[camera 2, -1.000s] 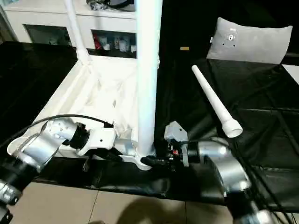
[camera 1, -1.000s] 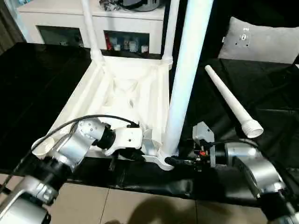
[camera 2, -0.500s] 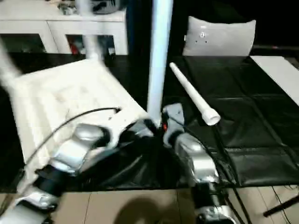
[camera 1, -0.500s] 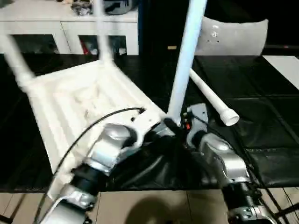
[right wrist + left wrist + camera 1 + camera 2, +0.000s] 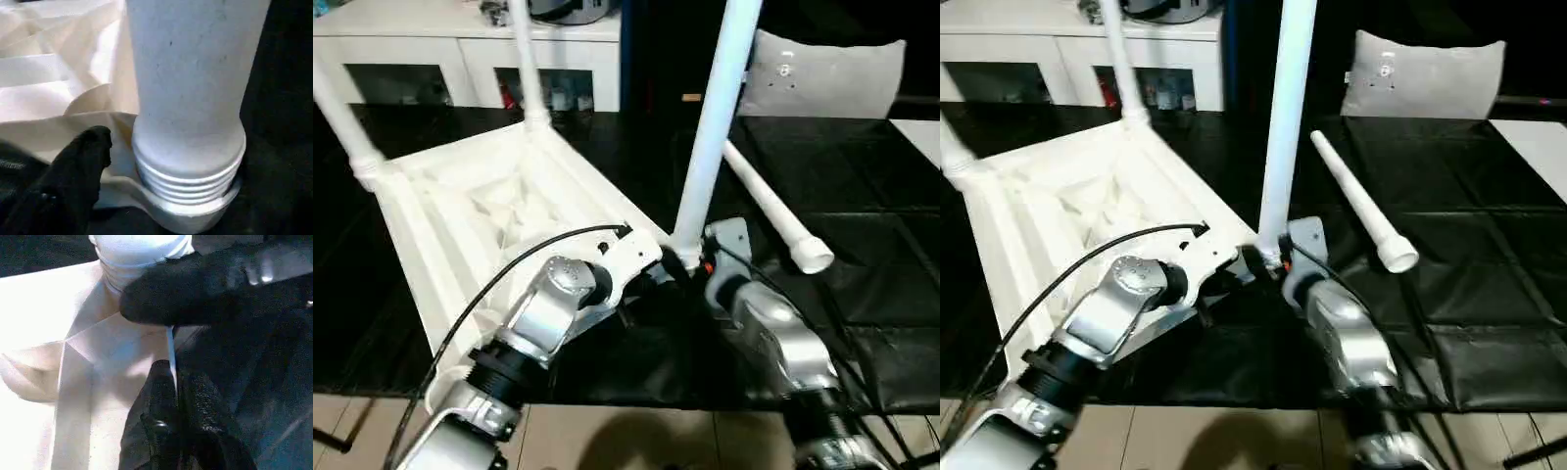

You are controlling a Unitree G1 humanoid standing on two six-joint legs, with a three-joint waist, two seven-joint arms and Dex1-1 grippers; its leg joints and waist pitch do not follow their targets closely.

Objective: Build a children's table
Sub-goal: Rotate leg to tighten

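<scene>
Tabletop (image 5: 480, 225) lies upside down on the black table (image 5: 881, 323), three legs standing in its corners. Left gripper (image 5: 173, 382) pinches its thin edge. Right gripper (image 5: 690, 262) is spread by the near leg (image 5: 710, 127). Fourth leg (image 5: 773, 211) lies beside

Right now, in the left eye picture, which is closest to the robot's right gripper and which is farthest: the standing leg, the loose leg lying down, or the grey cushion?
From the right gripper:
1. Standing leg, right beside it, in the near corner socket.
2. Loose leg, lying on the black cloth to its right.
3. Grey cushion, far back on the right.
</scene>
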